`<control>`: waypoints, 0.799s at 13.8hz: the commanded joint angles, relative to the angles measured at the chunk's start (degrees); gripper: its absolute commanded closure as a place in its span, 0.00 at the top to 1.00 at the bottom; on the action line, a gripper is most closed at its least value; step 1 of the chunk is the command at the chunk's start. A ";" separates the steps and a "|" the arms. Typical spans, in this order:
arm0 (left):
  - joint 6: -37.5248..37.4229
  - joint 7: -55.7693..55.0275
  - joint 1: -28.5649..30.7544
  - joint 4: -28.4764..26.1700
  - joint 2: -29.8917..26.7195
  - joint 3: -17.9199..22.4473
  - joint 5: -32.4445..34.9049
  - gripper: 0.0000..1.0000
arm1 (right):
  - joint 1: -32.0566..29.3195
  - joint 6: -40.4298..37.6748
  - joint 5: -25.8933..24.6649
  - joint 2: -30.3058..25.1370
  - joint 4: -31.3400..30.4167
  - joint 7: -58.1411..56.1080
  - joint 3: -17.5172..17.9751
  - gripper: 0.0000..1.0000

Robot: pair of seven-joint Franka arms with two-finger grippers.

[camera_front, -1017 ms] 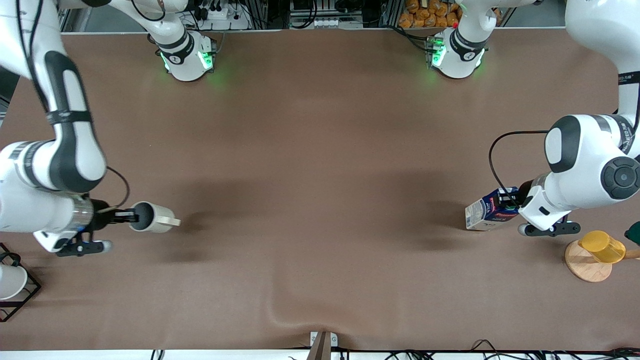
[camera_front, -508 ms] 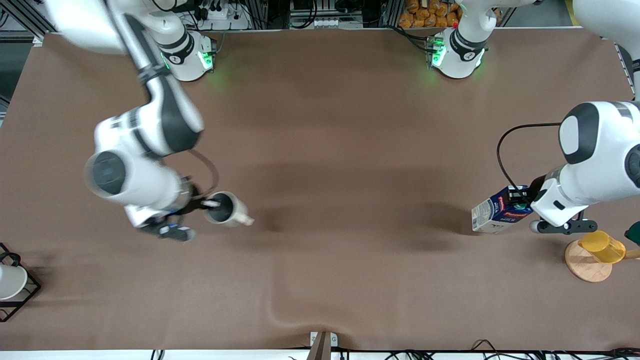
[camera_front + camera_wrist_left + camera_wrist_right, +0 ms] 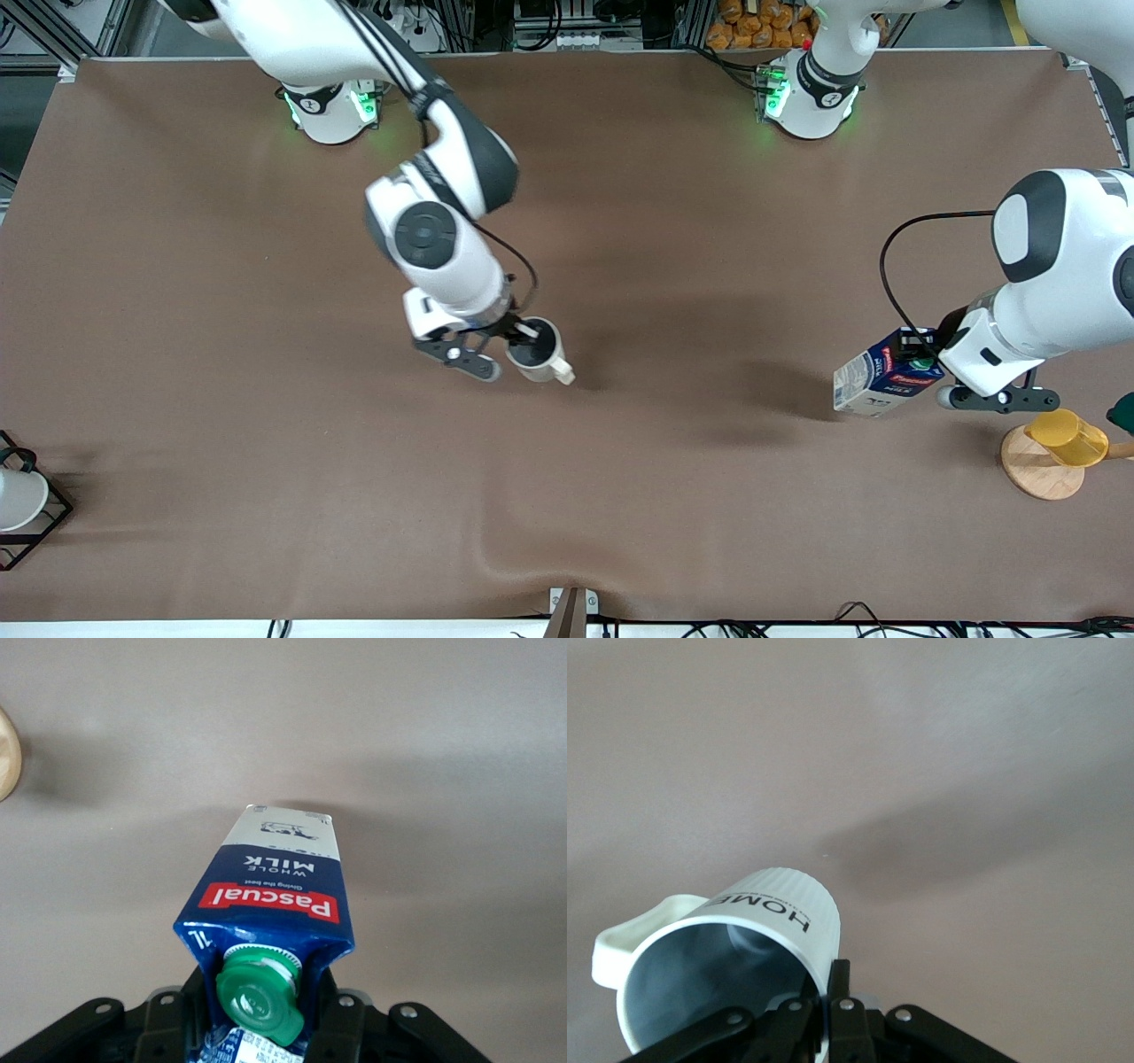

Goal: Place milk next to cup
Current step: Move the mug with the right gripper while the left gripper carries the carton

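The milk (image 3: 877, 381), a dark blue carton with a green cap, white panels and a red band, hangs tilted in my left gripper (image 3: 921, 356) over the table at the left arm's end; the left wrist view shows the carton (image 3: 275, 895) with the jaws shut on its gable top. The cup (image 3: 539, 351), an off-white ribbed mug with a grey inside and one handle, is held by its rim in my right gripper (image 3: 524, 335) over the middle of the table. In the right wrist view the cup (image 3: 762, 930) tilts, one finger inside the rim and one outside.
A yellow cup (image 3: 1066, 437) on a round wooden base (image 3: 1038, 474) stands close to the milk, nearer to the front camera. A white cup (image 3: 19, 498) in a black wire frame (image 3: 40, 523) sits at the right arm's end. The brown table cover has a wrinkle (image 3: 532, 558) at its front edge.
My right arm has swung with the cup from the right arm's end of the table to its middle. My left gripper with the milk has barely shifted.
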 commanded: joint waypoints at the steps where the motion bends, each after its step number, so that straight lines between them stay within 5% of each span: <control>1: -1.93 0.84 -0.50 0.65 -0.92 -0.92 1.02 0.46 | 3.47 5.40 -3.10 4.97 2.58 6.65 -1.40 0.00; 8: -3.94 0.14 -0.58 0.65 -1.89 -4.27 0.40 0.46 | 8.13 5.95 -5.04 10.52 5.66 10.62 -2.19 0.00; 9: -4.56 -0.73 -0.50 0.74 -1.97 -5.40 0.23 0.46 | 8.14 5.69 -5.13 10.52 5.66 10.54 -2.19 0.06; 11: -4.83 -2.75 -0.59 0.82 -2.06 -7.60 0.23 0.46 | 7.96 5.42 -5.13 10.34 5.66 10.63 -2.19 1.00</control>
